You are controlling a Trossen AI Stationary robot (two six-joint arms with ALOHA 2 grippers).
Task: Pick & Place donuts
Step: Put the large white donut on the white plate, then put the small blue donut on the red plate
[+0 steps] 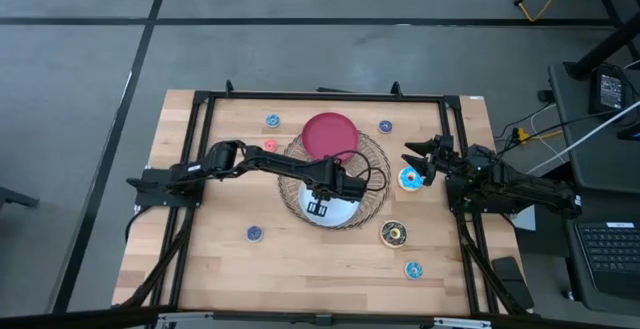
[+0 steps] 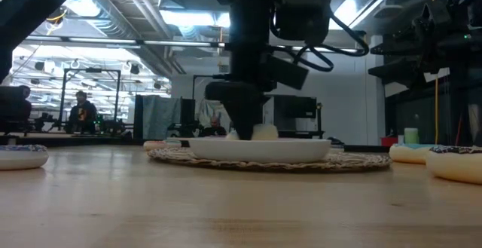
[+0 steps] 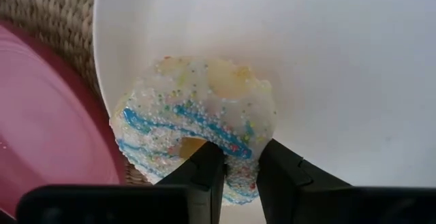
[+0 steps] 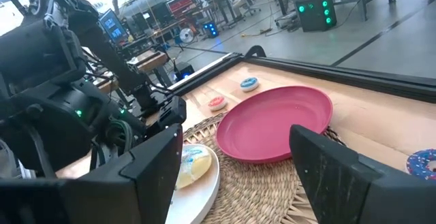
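— Where is the sprinkled donut sitting?

— The white-sprinkled donut, streaked with blue, is lying in the white plate, near its edge. My left hand is opening narrowly around its rim, one finger in the hole and the other outside.

— And the plate?

— It is resting on the wicker tray, with the red plate leaning over the tray's far side.

— What is your right hand doing?

— My right hand is hanging wide open over the tabletop, just beside a blue donut.

— Are other donuts lying about?

— A dark brown donut is lying near the tray, blue ones are sitting at and, and an orange-pink donut is lying beside my left arm.
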